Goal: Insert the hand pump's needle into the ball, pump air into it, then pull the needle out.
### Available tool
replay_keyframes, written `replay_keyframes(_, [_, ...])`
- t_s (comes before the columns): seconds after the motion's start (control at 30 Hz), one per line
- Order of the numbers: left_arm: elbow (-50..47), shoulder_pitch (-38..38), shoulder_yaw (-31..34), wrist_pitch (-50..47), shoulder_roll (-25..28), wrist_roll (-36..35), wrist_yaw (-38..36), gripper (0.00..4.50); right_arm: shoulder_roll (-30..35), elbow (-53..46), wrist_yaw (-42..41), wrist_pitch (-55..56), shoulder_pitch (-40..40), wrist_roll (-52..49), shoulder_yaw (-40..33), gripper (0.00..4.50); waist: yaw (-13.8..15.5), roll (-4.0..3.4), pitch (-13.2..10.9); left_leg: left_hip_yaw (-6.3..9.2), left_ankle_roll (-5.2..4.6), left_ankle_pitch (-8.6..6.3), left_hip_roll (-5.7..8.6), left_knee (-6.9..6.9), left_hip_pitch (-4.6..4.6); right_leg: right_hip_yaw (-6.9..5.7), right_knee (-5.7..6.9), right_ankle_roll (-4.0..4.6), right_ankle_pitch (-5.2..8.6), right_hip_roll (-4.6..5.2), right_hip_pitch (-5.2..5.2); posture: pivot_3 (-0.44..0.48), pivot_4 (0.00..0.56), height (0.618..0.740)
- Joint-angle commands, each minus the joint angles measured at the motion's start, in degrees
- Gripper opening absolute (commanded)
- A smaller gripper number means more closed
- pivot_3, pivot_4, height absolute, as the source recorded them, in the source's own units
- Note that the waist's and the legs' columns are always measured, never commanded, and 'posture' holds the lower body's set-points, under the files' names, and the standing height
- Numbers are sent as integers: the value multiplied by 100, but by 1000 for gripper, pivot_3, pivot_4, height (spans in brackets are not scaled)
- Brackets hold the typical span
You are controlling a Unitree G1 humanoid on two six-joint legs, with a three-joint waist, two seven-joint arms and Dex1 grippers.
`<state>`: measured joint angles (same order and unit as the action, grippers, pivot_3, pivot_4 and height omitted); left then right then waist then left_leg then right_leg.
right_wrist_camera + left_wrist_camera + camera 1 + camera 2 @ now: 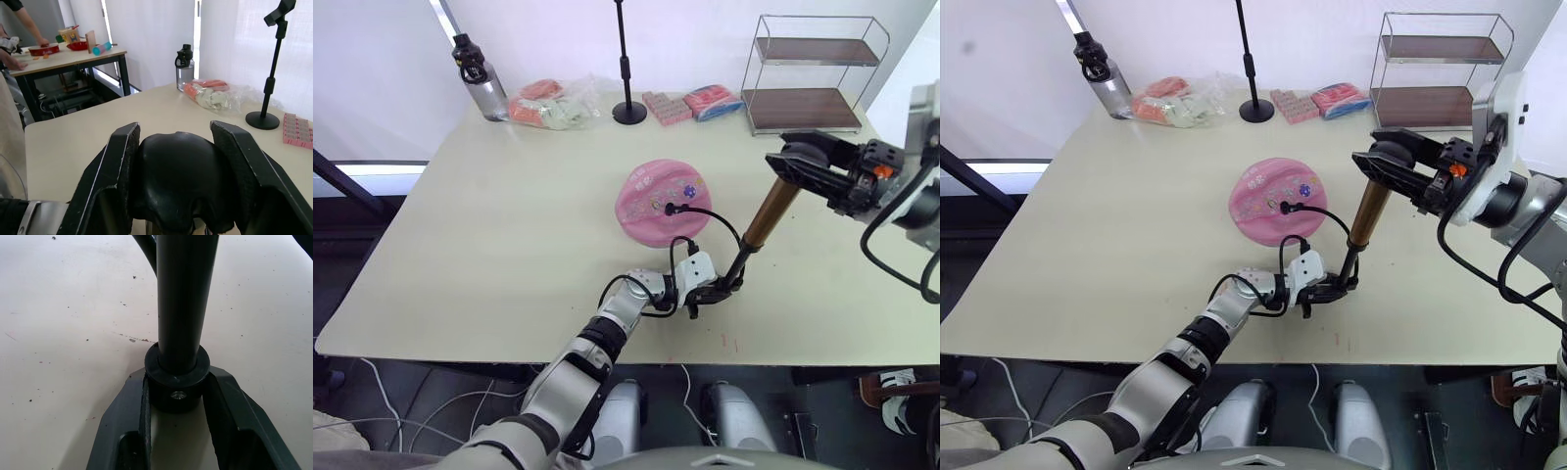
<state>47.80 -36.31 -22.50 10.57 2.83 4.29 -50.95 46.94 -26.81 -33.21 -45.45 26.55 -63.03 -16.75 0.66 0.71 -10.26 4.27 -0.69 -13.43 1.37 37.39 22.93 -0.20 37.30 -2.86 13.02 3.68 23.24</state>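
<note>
Left eye view: a pale desk [489, 245] is carrying a pink ball [656, 204] near its centre, looking flattened and under-inflated. At the desk's 6 o'clock edge the left gripper [707, 291] is clamping its jaws on the black lower end cap of the hand pump [769, 213]; the left wrist view is showing the cap wedged snugly between both fingers [128, 426]. The gold-bronze cylinder is leaning upward toward 2 o'clock. A thin black hose [710, 213] is looping from the pump's base to the ball's top, where the needle [670, 208] fitting appears seated at the valve; the pin itself is too small to see. At 3 o'clock the right gripper [803, 164] is closing its jaws around the black handle.

The pump is likely handling as stiff, light metal, best held at cap and handle. The ball is probably yielding softly and may be sliding under push; the needle looks fragile, so straight strokes seem wise.
</note>
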Motion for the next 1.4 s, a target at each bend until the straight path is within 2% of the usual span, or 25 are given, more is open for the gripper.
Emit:
replay_keyframes(0.03, [301, 139, -101, -116, 20, 202, -35, 1015, 6, -129, -114, 92, -285, 258, 45, 1795, 2, 6, 3, 0, 0, 0, 0, 0, -1, -1, 0, 0, 0, 0, -2, 0, 150, 740])
replay_keyframes(0.17, [338, 133, -108, -119, -38, 207, -40, 1015, -46, -68, -309, 264, -605, 654, 321, 1795, 2, 11, 9, 1, 0, 0, 0, 1, -6, -1, -1, -6, 4, 0, -5, 0, 150, 740])
replay_keyframes(0.4, [481, 118, -137, -88, -146, 269, -29, 1015, -472, 532, -800, 1309, -1388, 2108, 1339, 1795, 15, 41, 56, 8, 0, 0, -1, 0, -20, -27, -27, -20, 11, 0, -38, 0, 150, 740])
replay_keyframes(0.63, [616, 143, -156, 10, -130, 325, -34, 1015, -1121, 1266, -1068, 2017, -1594, 2804, 1849, 1795, 10, 64, 125, 21, -1, -3, -5, -2, -30, -36, -41, -22, 13, -1, -54, 0, 150, 740])
replay_keyframes(0.87, [724, 95, -128, 112, -128, 349, -9, 1015, -1428, 1612, -1193, 2489, -1882, 3348, 2102, 1794, 8, 59, 148, 35, -1, -3, -5, -7, -32, -38, -41, -20, 13, -2, -54, 0, 150, 740])
replay_keyframes(1.03, [826, 85, -137, 214, -125, 374, -21, 1015, -1342, 1311, -1276, 2407, -1655, 3105, 1681, 1794, 7, 58, 159, 51, -1, -3, -4, -7, -35, -40, -42, -23, 14, -3, -56, 0, 150, 740])
replay_keyframes(1.23, [890, 82, -115, 277, -117, 367, -68, 1015, -786, 419, -1317, 1417, -1039, 1784, 721, 1794, 19, 36, 145, 57, -1, -3, 1, -8, -19, -42, -47, -12, 8, 4, -50, 0, 150, 740])
replay_keyframes(1.4, [901, 114, -83, 314, -79, 366, -70, 1015, -371, 307, -1416, 782, -657, 820, 90, 1794, 19, 26, 137, 56, -11, -9, 5, -10, -10, -43, -53, -2, 2, 10, -46, 0, 150, 740])
